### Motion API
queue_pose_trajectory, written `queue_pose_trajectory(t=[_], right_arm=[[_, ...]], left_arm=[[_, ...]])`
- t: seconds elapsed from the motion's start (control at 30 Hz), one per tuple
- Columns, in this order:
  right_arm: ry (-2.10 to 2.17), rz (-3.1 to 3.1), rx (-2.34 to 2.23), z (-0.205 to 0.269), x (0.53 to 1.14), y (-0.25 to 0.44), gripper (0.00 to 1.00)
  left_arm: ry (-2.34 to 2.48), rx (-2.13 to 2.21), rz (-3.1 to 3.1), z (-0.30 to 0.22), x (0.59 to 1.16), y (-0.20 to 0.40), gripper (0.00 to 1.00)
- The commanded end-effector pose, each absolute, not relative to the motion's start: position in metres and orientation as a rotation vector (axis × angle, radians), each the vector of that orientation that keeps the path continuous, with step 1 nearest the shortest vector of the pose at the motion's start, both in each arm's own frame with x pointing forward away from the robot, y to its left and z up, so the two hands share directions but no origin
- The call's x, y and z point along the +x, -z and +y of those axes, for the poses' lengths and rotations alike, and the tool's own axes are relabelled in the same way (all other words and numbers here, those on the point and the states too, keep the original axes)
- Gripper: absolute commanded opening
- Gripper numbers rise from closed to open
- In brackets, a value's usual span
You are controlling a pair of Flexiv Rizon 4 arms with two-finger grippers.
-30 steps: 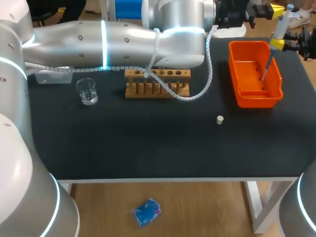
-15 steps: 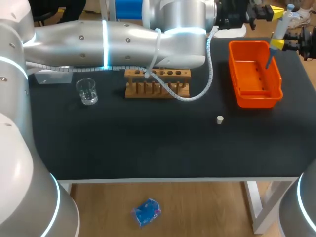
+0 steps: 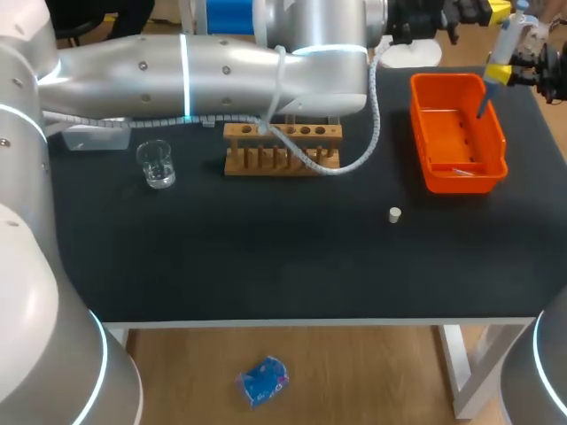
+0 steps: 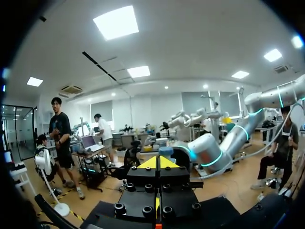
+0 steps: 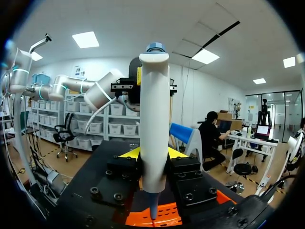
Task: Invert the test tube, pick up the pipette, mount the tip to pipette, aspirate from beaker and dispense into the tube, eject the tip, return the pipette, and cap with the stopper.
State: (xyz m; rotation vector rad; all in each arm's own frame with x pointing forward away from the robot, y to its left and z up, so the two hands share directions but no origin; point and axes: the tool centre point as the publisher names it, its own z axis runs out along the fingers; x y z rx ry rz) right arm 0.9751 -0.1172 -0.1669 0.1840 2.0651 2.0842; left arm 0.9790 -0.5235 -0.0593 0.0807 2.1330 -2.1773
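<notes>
The pipette (image 3: 502, 46) has come up since a second ago. Its lower end then reached well down into the orange bin (image 3: 418, 124); it now hangs just above the bin's far corner and looks shorter. The left arm (image 3: 221, 69) has also edged upward.

The right arm's (image 3: 540, 376) jaws are clamped on the pipette, one yellow tip on each side of its white body. They hold it upright with its button on top. In the right wrist view the bin shows orange below it. The left arm's jaws sit past the bench's far edge, near the pipette, closed tip to tip with nothing seen between them.

On the bench there are one bin, one wooden rack (image 3: 282, 149), one glass beaker (image 3: 157, 164) and one small white stopper (image 3: 395, 214).

- **Bin:** one thin pale thing (image 3: 461, 171) lies on its floor toward the near wall, too small to tell what it is.
- **Rack:** it has a single row of holes, and the left arm's grey cable (image 3: 373, 115) hangs across it. Whether a tube stands in it I cannot tell.
- **Beaker:** it stands upright beside the rack, apart from it.
- **Stopper:** it lies alone on bare bench, nearer the front than the rack and bin.
</notes>
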Motion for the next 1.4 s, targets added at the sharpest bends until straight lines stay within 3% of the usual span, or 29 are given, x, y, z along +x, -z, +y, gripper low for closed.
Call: queue_pose_trajectory(t=[0.03,0.3,0.33,0.43,0.47,0.5,0.53,1.4], right_arm=[[-2.082,2.071,0.183,-0.118,0.975,0.166,0.00],[-2.082,2.071,0.183,-0.118,0.975,0.166,0.00],[-2.082,2.071,0.183,-0.118,0.975,0.166,0.00],[-2.082,2.071,0.183,-0.118,0.975,0.166,0.00],[-2.082,2.071,0.183,-0.118,0.975,0.166,0.00],[-2.082,2.071,0.177,-0.117,0.975,0.164,0.00],[-2.082,2.072,0.171,-0.117,0.974,0.163,0.00],[-2.080,2.086,-0.077,-0.081,0.942,0.110,0.00]], left_arm=[[2.155,0.087,2.154,-0.516,0.979,0.045,0.00],[2.146,0.079,2.125,-0.499,0.983,0.025,0.00],[2.147,0.073,2.120,-0.496,0.984,0.024,0.04],[2.136,0.057,2.117,-0.486,0.983,0.023,0.29],[2.135,0.048,2.114,-0.483,0.982,0.022,0.47],[2.134,0.044,2.114,-0.480,0.982,0.022,0.80],[2.131,0.037,2.118,-0.477,0.982,0.022,1.00],[2.048,-0.184,2.135,-0.402,0.961,0.038,1.00]])
